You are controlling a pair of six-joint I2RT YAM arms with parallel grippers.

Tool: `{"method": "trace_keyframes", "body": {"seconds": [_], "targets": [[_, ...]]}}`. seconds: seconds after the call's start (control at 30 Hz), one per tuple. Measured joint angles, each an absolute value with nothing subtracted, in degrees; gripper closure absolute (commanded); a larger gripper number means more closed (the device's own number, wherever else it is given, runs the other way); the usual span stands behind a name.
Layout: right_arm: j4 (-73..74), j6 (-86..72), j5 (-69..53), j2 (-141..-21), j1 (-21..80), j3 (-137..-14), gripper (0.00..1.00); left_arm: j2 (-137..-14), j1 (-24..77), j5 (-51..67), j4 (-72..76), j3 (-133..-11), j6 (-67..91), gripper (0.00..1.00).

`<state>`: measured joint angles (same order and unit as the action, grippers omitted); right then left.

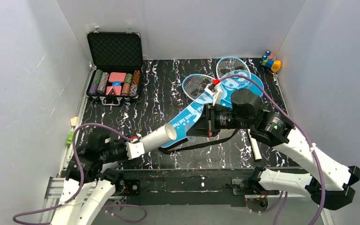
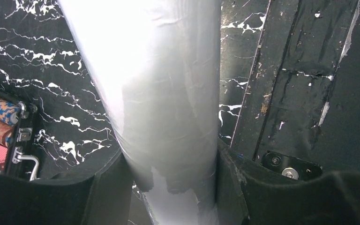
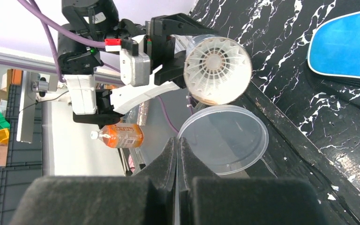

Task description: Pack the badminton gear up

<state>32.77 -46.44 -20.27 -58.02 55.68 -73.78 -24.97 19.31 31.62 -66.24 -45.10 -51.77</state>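
While the left gripper clamps its black pads on either side of a long white tube, the right gripper faces the tube's open mouth with its fingers pressed together, pinching the rim of a clear round plastic lid.

Only the right wrist camera looks into the tube, where a white plastic shuttlecock fills the opening. That view also takes in an orange drinks bottle lying off the table, its label too small to read.

The overhead camera alone gives the layout. The tube slants over the near left of the black-and-white marbled table, its mouth just beside the narrow end of a blue racket-shaped bag. Two blue-framed rackets lie at the bag's wide end, partly under the right arm. An open black case of poker chips sits at the far left corner and small coloured toy blocks at the far right.

White lettering runs along the bag, but it cannot be read with confidence.
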Motion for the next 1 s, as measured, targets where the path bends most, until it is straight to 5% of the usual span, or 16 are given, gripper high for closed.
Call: {"method": "trace_keyframes", "body": {"seconds": [1.0], "targets": [[43.9,-51.8,-15.1,-63.5,50.1,-84.5,0.99,-31.9,19.3,28.5,-60.4,-44.6,-42.6,0.75]]}}
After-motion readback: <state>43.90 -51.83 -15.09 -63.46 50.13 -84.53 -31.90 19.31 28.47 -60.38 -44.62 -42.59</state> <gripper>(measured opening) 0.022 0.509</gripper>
